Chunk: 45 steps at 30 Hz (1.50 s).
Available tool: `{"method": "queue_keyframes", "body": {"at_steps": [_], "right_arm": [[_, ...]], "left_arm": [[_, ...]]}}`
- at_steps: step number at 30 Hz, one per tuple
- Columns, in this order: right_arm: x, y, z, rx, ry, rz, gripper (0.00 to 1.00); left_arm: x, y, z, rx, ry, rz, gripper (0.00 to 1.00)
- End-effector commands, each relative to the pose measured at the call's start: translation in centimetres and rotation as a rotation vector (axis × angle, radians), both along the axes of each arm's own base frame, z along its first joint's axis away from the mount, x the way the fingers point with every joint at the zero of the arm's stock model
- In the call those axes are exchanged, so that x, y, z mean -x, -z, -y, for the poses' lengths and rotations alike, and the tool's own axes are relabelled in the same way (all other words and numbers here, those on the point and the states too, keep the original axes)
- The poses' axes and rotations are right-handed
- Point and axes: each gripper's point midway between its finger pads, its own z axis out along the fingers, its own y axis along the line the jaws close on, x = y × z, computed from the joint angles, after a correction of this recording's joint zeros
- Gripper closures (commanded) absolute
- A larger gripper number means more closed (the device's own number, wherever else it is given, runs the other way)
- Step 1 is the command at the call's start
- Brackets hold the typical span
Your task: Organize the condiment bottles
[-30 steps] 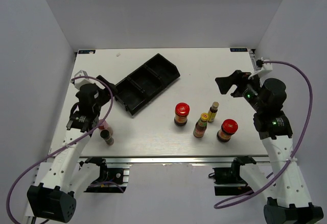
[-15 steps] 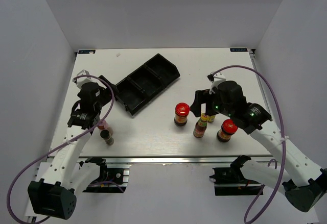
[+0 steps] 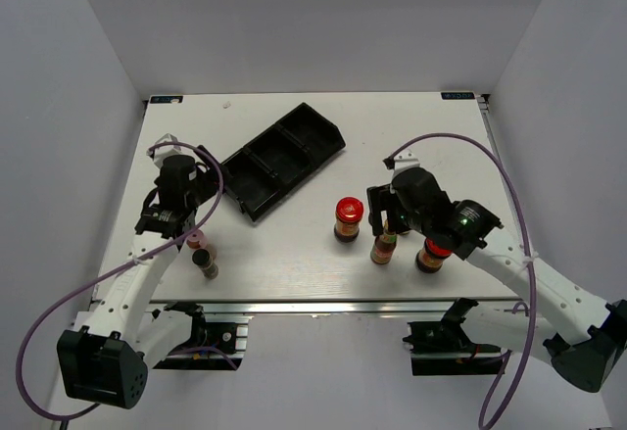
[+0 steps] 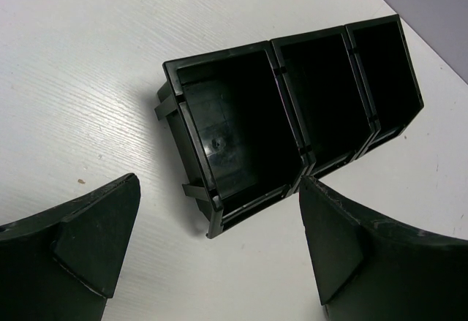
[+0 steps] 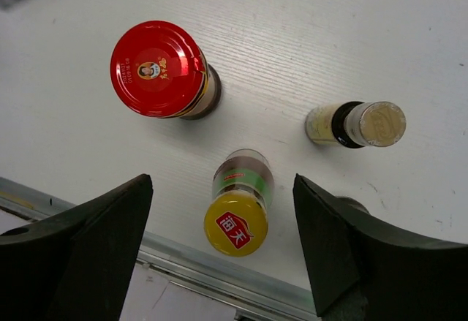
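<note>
Two red-lidded jars [image 3: 349, 216] [image 3: 432, 251] stand at the front middle. Between them stands a yellow-capped sauce bottle [image 3: 384, 246]. My right gripper [image 3: 387, 219] hovers over it, open, with one finger on each side of the bottle [image 5: 236, 222] and not touching it. The right wrist view also shows one red-lidded jar [image 5: 157, 69] and a tan-capped bottle [image 5: 365, 123]. A pink-capped bottle [image 3: 198, 245] and a dark-capped bottle [image 3: 209, 266] stand at the front left. My left gripper [image 3: 208, 187] is open and empty, just short of the black tray's end [image 4: 241, 138].
The black three-compartment tray [image 3: 282, 159] lies diagonally at the back left, with nothing in it. The table's front edge and its metal rail [image 5: 219, 292] run just below the yellow-capped bottle.
My right arm has swung from the back right down and left over the yellow-capped bottle. My left gripper has moved slightly toward the tray.
</note>
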Motion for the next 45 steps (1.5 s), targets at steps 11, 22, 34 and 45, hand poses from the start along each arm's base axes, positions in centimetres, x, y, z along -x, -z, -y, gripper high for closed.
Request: {"method": "queue_keyframes", "body": {"at_steps": [11,22,34,45], "right_arm": [[0.2,2.8,1.9,0.087,0.11,-0.047,0.36],[0.8,3.5,1.9,0.07,0.106,-0.072,0.67],[-3.3,-4.9,1.8,-0.013,0.219,0.17,0.98],[-9.8,-13.5,-3.8,-0.091,0.174,0.365,1.0]], "left_arm": [[-0.3,-1.4,0.0,0.002,0.002,0.029,0.02],[-0.1,-1.3,-0.3,-0.002,-0.008,0.023,0.02],[-0.1,-1.6,0.1,0.009,0.009,0.034,0.02],[-1.1,-1.9,0.4,0.005,0.024,0.037,0.02]]}}
